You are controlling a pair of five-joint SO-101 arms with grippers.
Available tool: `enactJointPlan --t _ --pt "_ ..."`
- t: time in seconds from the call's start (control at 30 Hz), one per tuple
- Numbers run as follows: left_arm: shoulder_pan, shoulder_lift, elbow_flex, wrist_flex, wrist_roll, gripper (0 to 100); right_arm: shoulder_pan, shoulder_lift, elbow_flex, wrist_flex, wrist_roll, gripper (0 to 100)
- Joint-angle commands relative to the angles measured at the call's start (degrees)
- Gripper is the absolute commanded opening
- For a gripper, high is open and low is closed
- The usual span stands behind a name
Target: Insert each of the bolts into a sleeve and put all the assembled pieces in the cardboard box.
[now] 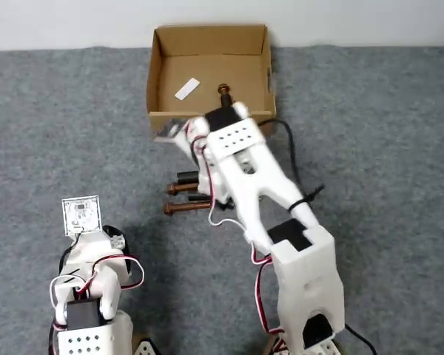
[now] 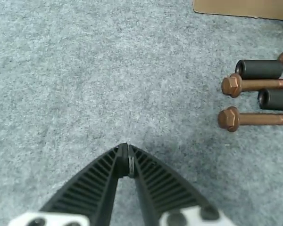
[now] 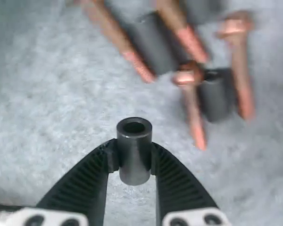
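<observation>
Black ribbed fingers of the right gripper point(image 3: 133, 147) are clamping a short dark cylindrical sleeve point(image 3: 134, 160) across its middle, its open bore facing up toward the wrist. Just beyond the fingertips, long copper-coloured hex-head bolts point(image 3: 193, 110) and more black sleeves point(image 3: 216, 94) are lying flat on the grey felt-covered table point(image 1: 59, 133), near the open brown cardboard box point(image 1: 157, 74). Their shafts are running crosswise between the arms, heads pointing toward the left gripper point(image 2: 127, 160), which is sitting closed and empty, well apart. By that layout, a bolt is likely needing a pick-up by the left arm and a turn onto the bore's axis.
</observation>
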State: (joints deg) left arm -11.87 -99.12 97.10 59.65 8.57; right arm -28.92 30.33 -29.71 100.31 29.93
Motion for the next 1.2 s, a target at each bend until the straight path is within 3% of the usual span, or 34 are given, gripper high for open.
enactJointPlan --t 0.0,0.33,0.5,0.63,0.8,1.03,1.17 --pt "-0.2 -0.4 -0.3 -1.1 0.4 1 2.3 -9.4 -3.1 2.6 -6.6 0.9" --pt "0.2 0.0 -7.5 1.1 0.5 1 12.0 -33.5 16.6 2.6 -28.7 0.9" --pt "6.3 0.2 -15.6 8.1 0.6 1 17.8 -46.5 27.7 2.1 -34.9 0.9" --pt "8.2 4.7 -18.1 7.6 0.6 1 23.4 -55.4 33.7 2.1 -38.4 0.9" --pt "8.8 19.5 -29.8 7.2 2.0 1 32.0 -65.8 41.5 2.0 -39.8 0.9" --pt "20.9 48.7 -50.8 16.3 10.0 1 38.5 -77.7 49.6 2.0 -39.5 0.9" --pt "23.6 62.6 -60.3 16.8 15.8 1 41.0 -83.3 54.5 2.0 -39.5 0.9"
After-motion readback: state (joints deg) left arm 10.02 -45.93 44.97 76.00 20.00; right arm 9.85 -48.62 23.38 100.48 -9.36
